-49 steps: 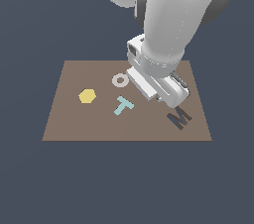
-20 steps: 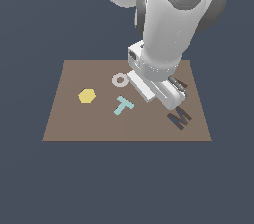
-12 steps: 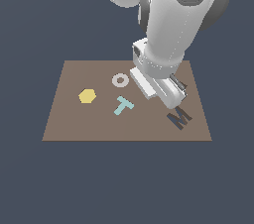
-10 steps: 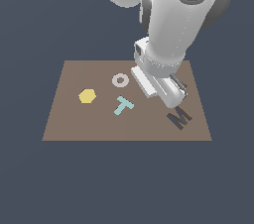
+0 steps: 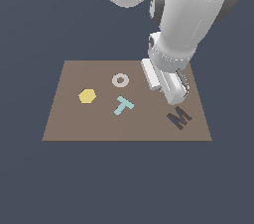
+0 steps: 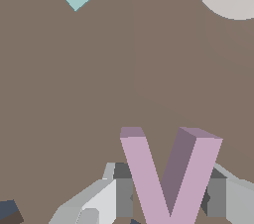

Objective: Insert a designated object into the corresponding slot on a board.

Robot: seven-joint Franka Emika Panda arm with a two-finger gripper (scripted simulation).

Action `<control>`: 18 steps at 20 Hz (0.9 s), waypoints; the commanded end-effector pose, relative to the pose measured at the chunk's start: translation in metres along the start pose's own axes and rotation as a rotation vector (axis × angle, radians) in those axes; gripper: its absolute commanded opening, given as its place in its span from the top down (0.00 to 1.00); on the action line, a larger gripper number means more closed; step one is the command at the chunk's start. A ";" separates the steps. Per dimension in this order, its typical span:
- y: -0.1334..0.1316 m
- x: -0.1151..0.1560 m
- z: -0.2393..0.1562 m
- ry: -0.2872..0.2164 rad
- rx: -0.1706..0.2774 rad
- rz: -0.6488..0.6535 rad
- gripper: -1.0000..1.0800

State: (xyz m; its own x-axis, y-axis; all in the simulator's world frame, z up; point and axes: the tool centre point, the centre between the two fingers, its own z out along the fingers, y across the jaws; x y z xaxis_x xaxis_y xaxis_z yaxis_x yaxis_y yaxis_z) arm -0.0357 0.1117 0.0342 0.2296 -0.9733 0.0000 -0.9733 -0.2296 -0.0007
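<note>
Exterior view, from its left to its right: a yellow hexagon [image 5: 87, 96], a grey ring [image 5: 120, 80] and a teal T [image 5: 123, 105] are lying flat on the brown board [image 5: 64, 124], apparently seated pieces that are not part of the present move. Further right the arm is standing low over the board, its body hiding the surface beneath it; the V-shaped slot is not showing in either view and is probably lying under the arm. At the far right a dark M recess [image 5: 178, 117] is sitting empty, just beside the arm's lower end.

Wrist view: the gripper [image 6: 166, 198] is holding the lilac letter V [image 6: 168, 178], its two legs projecting forward from between the grey fingers [image 6: 99, 203], which are pressing on it from either side. The jaws are thus closed on the piece, only as far apart as the letter is wide. The letter is riding in the grasp over bare board, so that it can be carried to its recess; whether it is touching the surface cannot be told.
</note>
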 end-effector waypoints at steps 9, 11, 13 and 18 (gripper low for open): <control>-0.001 -0.039 -0.003 0.000 0.001 0.315 1.00; -0.002 -0.045 -0.004 0.000 0.001 0.362 1.00; -0.003 -0.050 -0.004 0.000 0.001 0.404 1.00; -0.007 -0.060 -0.005 0.000 0.001 0.489 1.00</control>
State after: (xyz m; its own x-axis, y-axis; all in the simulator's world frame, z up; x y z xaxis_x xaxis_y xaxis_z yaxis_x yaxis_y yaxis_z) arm -0.0431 0.1689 0.0391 -0.2293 -0.9734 -0.0006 -0.9734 0.2293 -0.0010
